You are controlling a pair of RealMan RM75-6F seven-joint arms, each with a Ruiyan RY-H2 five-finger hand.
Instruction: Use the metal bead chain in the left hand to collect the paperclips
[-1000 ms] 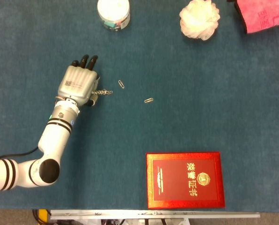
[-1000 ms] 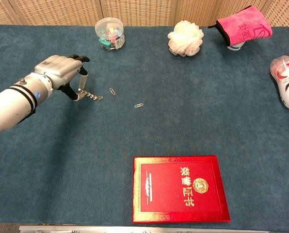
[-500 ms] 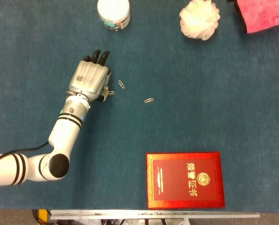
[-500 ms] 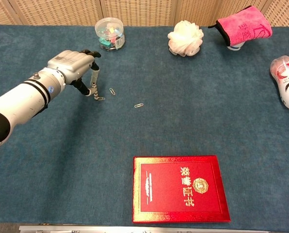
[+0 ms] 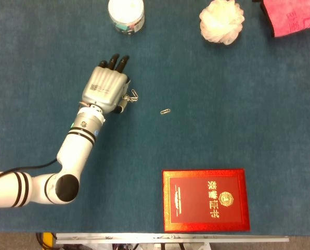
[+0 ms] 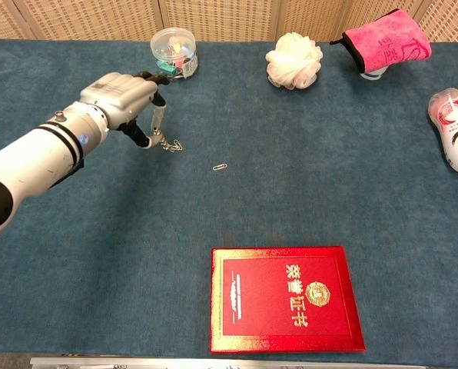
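Fingers (image 6: pixel 157 108) of left hand (image 5: pixel 107 88) curled down, pinching the metal bead chain (image 6: pixel 167 144); chain hangs from the grip, its lower end on the worktop (image 6: pixel 290 192) touching the near paperclip (image 5: pixel 134 95). Second paperclip (image 6: pixel 220 167) lies apart to the right, loose on the blue worktop. Beyond: clear jar (image 6: pixel 174 52) of clips just behind the hand, white sponge (image 6: pixel 293 61), red booklet (image 6: pixel 286 298) at the front edge.

Two small metal paperclips (image 6: pixel 220 167), one red gold-printed booklet (image 6: pixel 286 299), one clear plastic jar (image 6: pixel 174 53), one white mesh bath sponge (image 6: pixel 293 61), one pink folded towel (image 6: pixel 388 48), one plastic bottle (image 6: pixel 455 132).
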